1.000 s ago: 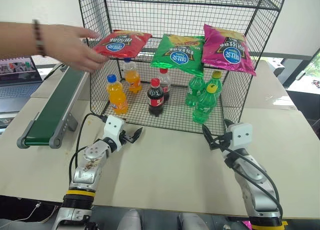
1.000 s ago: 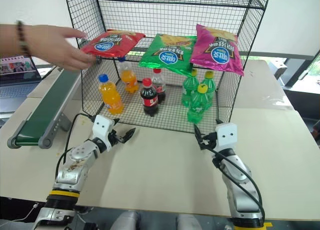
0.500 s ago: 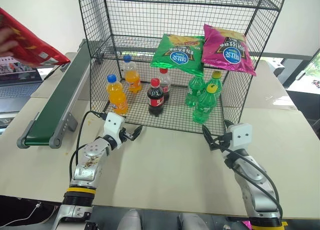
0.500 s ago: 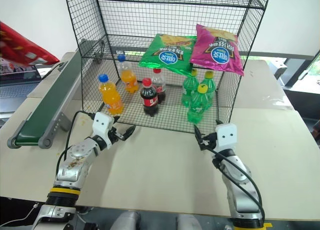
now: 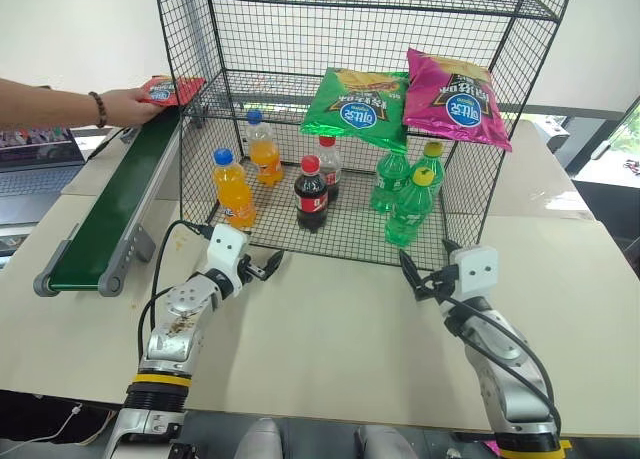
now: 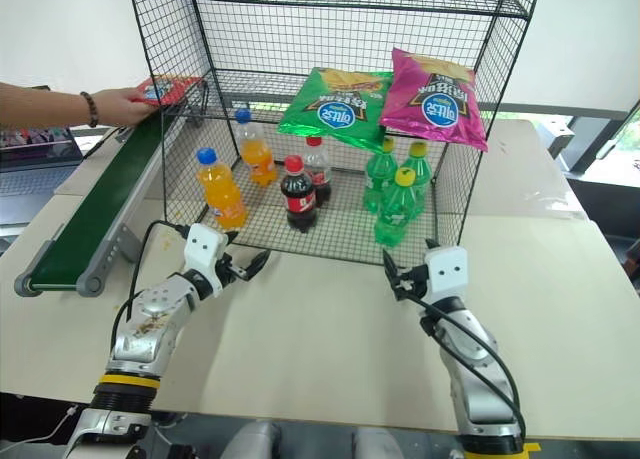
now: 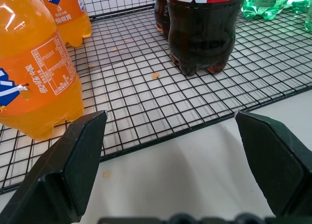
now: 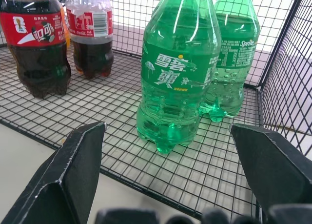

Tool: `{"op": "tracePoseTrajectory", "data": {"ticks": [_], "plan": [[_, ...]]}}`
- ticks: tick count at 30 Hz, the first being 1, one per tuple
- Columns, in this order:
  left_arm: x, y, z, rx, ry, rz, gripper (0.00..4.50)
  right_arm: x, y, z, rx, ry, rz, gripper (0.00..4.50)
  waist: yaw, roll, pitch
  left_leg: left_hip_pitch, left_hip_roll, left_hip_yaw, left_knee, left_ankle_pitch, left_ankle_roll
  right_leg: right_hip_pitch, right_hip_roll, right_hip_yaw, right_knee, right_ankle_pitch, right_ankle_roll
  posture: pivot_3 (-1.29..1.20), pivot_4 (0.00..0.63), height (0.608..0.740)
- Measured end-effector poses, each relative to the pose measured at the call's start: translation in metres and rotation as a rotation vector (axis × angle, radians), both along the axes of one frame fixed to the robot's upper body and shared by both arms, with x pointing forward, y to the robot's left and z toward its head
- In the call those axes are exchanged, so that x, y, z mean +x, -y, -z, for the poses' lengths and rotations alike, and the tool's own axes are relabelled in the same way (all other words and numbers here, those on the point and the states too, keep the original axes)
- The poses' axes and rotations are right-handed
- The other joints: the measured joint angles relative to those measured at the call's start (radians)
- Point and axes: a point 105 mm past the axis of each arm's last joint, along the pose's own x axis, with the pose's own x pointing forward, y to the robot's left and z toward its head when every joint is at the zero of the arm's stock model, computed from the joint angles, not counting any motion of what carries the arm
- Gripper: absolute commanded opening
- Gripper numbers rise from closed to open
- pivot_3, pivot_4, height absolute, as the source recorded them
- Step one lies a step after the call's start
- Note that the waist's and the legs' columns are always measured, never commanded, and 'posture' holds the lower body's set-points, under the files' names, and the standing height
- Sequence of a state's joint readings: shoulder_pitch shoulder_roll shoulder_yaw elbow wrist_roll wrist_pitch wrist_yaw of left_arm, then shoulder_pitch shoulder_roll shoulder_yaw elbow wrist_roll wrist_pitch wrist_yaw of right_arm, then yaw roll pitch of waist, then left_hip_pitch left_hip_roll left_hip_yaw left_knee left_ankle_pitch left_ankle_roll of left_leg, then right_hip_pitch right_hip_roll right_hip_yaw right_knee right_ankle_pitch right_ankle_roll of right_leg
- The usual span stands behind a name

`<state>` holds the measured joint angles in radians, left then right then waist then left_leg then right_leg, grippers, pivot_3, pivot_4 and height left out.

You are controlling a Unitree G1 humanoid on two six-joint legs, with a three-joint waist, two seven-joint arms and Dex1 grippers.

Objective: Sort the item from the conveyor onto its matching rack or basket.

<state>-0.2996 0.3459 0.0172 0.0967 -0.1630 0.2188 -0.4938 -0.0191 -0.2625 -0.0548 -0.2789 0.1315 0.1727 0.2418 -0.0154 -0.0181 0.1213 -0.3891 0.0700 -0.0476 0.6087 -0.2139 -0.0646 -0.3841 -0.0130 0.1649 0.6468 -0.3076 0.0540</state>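
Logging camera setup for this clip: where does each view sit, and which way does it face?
Left and right eye views: on the head, facing forward and down over the table, rack and conveyor; both arms show, and a person's hand with the red bag.
Left wrist view: behind the open left tool, facing orange bottles and cola bottles.
Right wrist view: behind the open right tool, facing green bottles.
Both wrist views share the cola bottles.

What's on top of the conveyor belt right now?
At the far end of the conveyor, a person's hand holds the red chip bag down on it. The hand covers part of the bag, so its full contact with the belt can't be seen.
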Motion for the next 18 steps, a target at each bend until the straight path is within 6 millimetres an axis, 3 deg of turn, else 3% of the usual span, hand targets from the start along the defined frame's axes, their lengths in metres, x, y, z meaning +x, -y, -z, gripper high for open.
{"op": "tracePoseTrajectory", "data": {"ticks": [5,9,13,18], "plan": [[-0.01,-0.001,0.009,-0.022,-0.035,0.018,4.47,-0.004,-0.002,-0.003,-0.029,-0.004,-0.051,4.5,-0.001,0.001,0.0,0.0,0.0,0.0,0.0,0.0,0.0,0.0,0.0,0.0,0.0,0.0,0.0,0.0,0.15,0.74],[-0.027,-0.006,-0.005,-0.091,-0.053,0.089,4.47,0.0,-0.012,-0.014,-0.058,-0.004,-0.162,4.5,-0.009,0.001,0.0,0.0,0.0,0.0,0.0,0.0,0.0,0.0,0.0,0.0,0.001,0.0,0.0,0.0,0.15,0.74],[-0.052,-0.029,-0.024,-0.158,-0.052,0.059,4.47,0.001,-0.035,-0.042,-0.077,0.057,-0.335,4.5,-0.025,0.001,-0.001,0.001,0.0,-0.001,-0.001,-0.001,0.002,0.001,0.0,0.0,0.001,0.0,0.0,0.0,0.15,0.74],[-0.081,-0.066,-0.03,-0.287,-0.099,-0.084,4.47,-0.008,-0.07,-0.05,-0.064,0.043,-0.588,4.5,-0.027,0.001,0.0,0.0,0.0,-0.002,0.001,-0.001,0.002,0.001,0.0,-0.002,0.0,0.0,0.0,0.0,0.15,0.74]]}}
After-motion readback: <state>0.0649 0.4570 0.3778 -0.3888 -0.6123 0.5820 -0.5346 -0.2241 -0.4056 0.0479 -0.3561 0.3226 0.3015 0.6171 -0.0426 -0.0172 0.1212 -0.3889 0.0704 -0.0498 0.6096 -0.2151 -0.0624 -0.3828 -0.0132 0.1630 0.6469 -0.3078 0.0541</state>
